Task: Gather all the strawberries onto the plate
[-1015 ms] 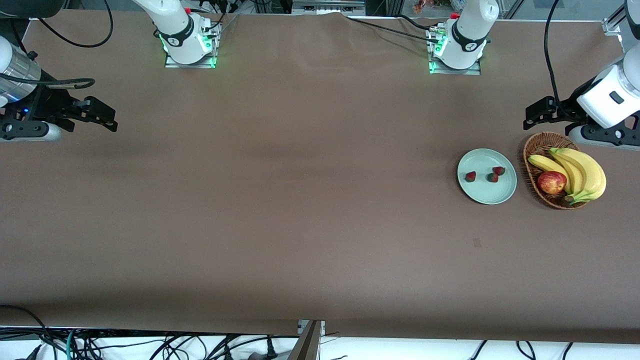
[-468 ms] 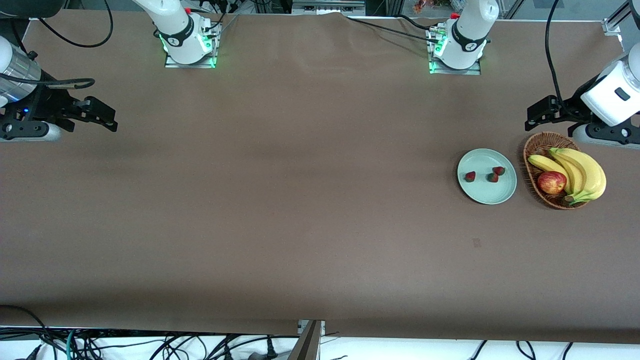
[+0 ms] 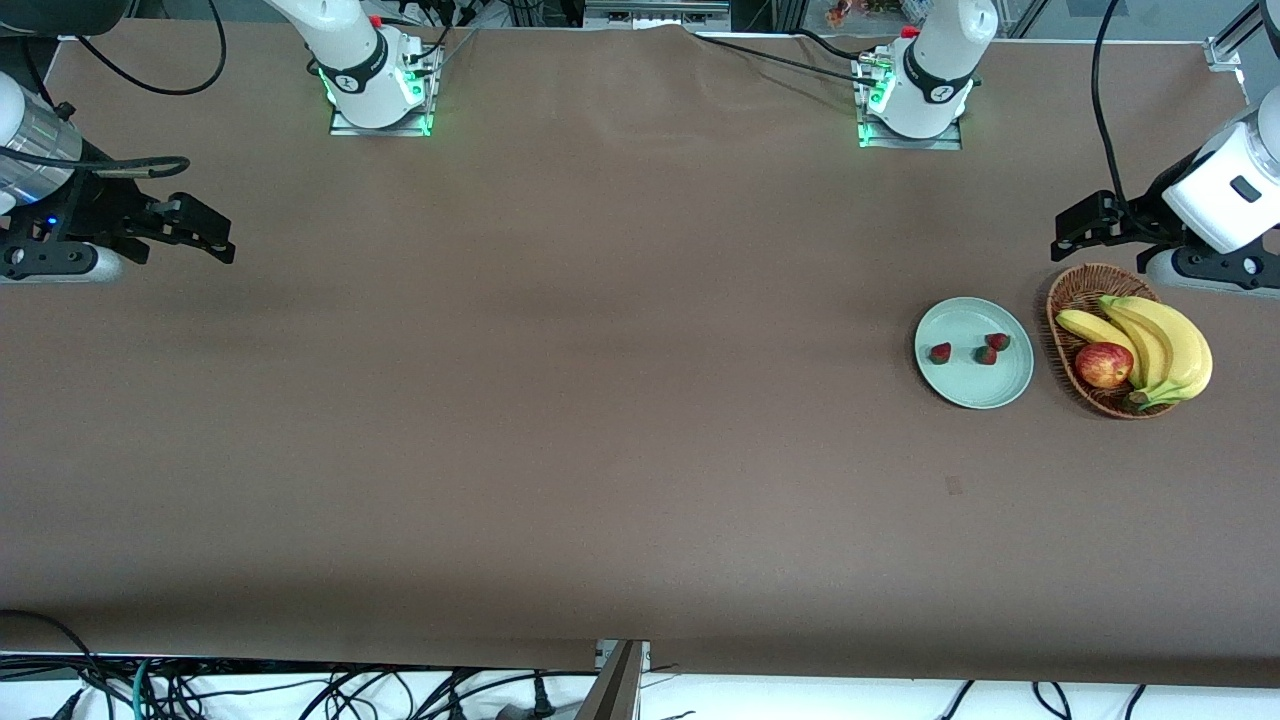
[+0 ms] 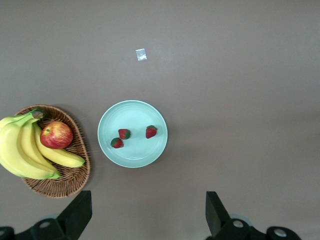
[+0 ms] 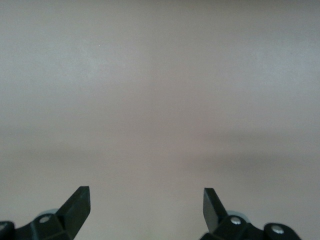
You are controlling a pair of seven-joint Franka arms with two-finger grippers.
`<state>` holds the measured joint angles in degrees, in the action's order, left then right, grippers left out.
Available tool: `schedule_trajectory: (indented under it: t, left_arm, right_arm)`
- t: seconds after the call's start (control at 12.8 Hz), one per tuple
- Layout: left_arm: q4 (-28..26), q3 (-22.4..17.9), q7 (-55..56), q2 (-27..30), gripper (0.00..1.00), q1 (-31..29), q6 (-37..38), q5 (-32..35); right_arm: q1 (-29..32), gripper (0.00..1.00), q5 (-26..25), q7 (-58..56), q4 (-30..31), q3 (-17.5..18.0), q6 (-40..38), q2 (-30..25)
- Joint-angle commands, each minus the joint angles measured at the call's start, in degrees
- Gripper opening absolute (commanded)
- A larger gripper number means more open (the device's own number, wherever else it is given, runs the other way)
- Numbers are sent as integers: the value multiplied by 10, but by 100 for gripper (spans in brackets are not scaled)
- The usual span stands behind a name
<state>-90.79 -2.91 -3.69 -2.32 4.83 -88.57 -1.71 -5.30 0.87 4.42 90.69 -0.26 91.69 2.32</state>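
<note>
Three small red strawberries (image 3: 941, 352) (image 3: 986, 355) (image 3: 998, 341) lie on the pale mint-green plate (image 3: 975, 388), toward the left arm's end of the table. The left wrist view shows the plate (image 4: 132, 112) from above, with the berries (image 4: 151, 131) (image 4: 124, 133) (image 4: 117, 143) near its middle. My left gripper (image 3: 1068, 232) (image 4: 148, 200) hangs open over the table beside the basket, with nothing between its fingers. My right gripper (image 3: 215, 237) (image 5: 146, 192) waits open and empty over bare table at the right arm's end.
A brown wicker basket (image 3: 1062, 300) (image 4: 75, 177) stands right beside the plate. It holds a bunch of bananas (image 3: 1165, 345) and a red apple (image 3: 1104, 364). A small pale scrap (image 3: 953, 486) (image 4: 141, 54) lies on the brown tablecloth nearer the front camera than the plate.
The left arm's wrist has shifted slightly over the table's end. The strawberries, the plate and the right arm have not moved.
</note>
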Motion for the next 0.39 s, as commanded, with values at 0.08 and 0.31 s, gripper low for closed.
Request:
schedule_trajectory:
  t: [0.08,0.31]
  left_arm:
    - [19,1,-5,-9,100,-2,15,18]
    - [18,1,-5,-9,100,-2,16,18]
  right_arm:
    - [7,100,-2,2,-11,6,-4,4]
    - [7,100,-2,1,-12,6,-4,4]
